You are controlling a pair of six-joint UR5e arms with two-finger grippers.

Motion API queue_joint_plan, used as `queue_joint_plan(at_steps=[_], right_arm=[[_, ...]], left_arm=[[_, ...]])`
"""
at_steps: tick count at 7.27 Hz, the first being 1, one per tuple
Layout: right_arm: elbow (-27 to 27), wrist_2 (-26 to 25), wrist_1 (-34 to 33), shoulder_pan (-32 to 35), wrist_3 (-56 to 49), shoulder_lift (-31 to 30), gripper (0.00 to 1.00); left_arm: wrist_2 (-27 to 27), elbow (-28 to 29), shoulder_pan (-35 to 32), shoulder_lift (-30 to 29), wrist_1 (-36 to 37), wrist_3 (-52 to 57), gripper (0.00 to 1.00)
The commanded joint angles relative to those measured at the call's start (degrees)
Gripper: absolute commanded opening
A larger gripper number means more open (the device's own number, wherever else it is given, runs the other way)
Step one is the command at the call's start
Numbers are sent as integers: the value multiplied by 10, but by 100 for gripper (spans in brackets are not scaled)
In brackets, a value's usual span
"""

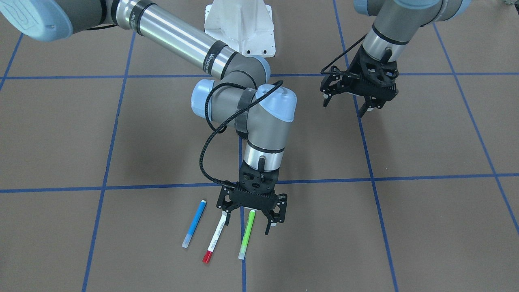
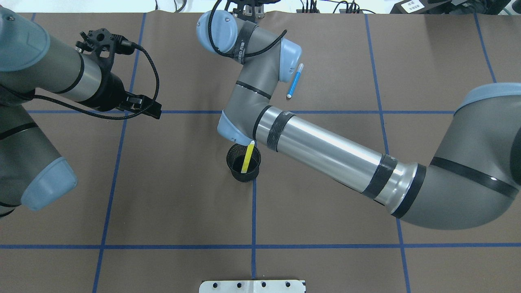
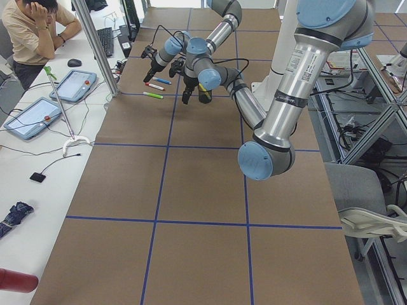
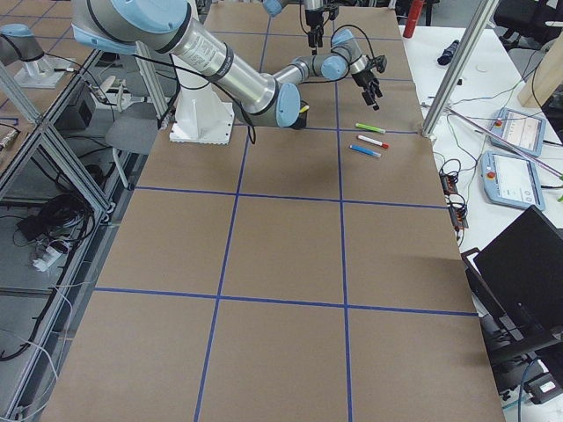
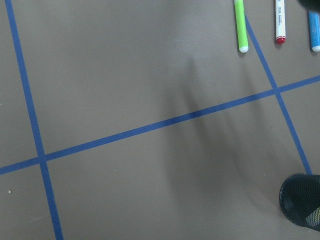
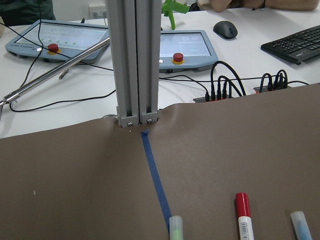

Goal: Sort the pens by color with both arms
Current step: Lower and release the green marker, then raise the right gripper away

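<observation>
Three pens lie side by side on the brown table: blue (image 1: 194, 224), white-barrelled with red cap (image 1: 215, 239), and bright green (image 1: 247, 234). My right gripper (image 1: 248, 225) is open and hovers well above the pens, not touching them. The right wrist view shows the green (image 6: 176, 227), red (image 6: 243, 215) and blue (image 6: 301, 225) pen ends at its bottom edge. The yellow pen (image 2: 247, 158) stands in a black mesh cup (image 2: 243, 162). My left gripper (image 1: 343, 108) is open and empty above the table, well away from the pens.
The white pedestal base (image 1: 239, 28) stands on the robot's side of the table. Blue tape lines cross the table. An aluminium post (image 6: 135, 60), tablets and cables lie just beyond the table edge near the pens. The right forearm (image 2: 325, 154) spans the table's middle over the cup.
</observation>
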Motion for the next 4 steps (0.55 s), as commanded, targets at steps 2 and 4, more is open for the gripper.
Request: queue_joint_plan(at_steps=[2, 4], right_arm=[[76, 228, -6, 102, -129, -65, 98], [142, 341, -12, 162, -213, -131, 99]], left_arm=[[3, 26, 4, -56, 3, -95, 99], [14, 41, 31, -86, 3, -160, 99]])
